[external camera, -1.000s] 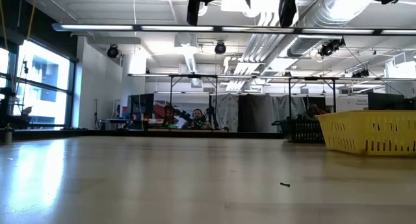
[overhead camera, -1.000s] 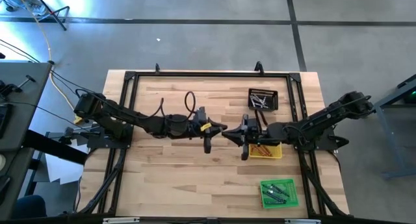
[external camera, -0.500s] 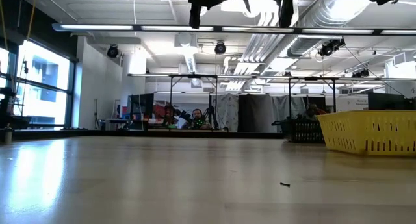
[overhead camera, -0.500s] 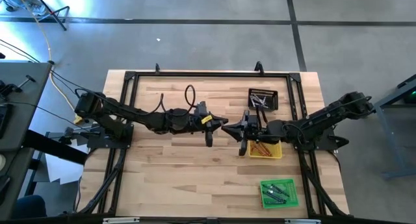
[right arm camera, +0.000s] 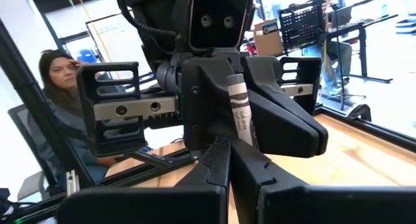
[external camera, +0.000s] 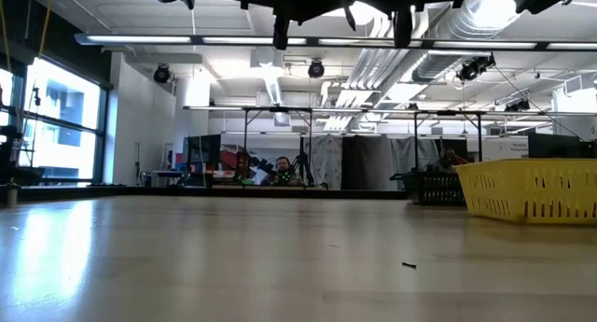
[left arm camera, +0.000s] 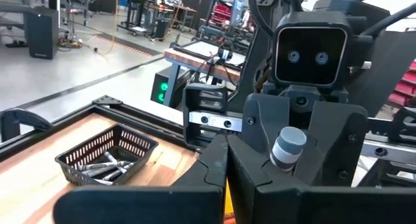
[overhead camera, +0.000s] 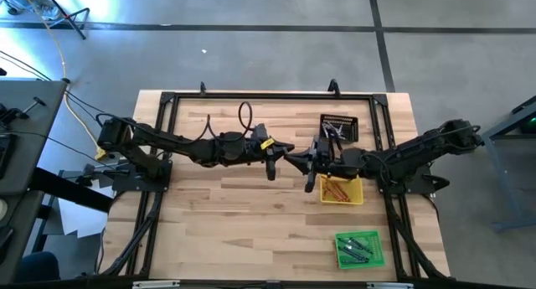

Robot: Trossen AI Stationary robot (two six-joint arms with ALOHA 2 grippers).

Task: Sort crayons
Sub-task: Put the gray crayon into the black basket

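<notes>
L gripper (overhead camera: 270, 159) and R gripper (overhead camera: 295, 160) meet tip to tip at table (overhead camera: 234, 230) centre, both clamped on one grey crayon (right arm camera: 239, 113). Yellow tray (overhead camera: 342, 190) at 4 o'clock.

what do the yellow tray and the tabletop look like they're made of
Yellow tray: probably plastic, judging by its evenly molded mesh walls and uniform bright colour. Tabletop: wood, likely butcher-block, with pale planks showing grain and a smooth, slightly glossy finish.

Low view: both arms cut off by the top edge; yellow tray (external camera: 532, 189) cropped at right. High view: crayons in the green tray (overhead camera: 360, 248) too small to count.
</notes>
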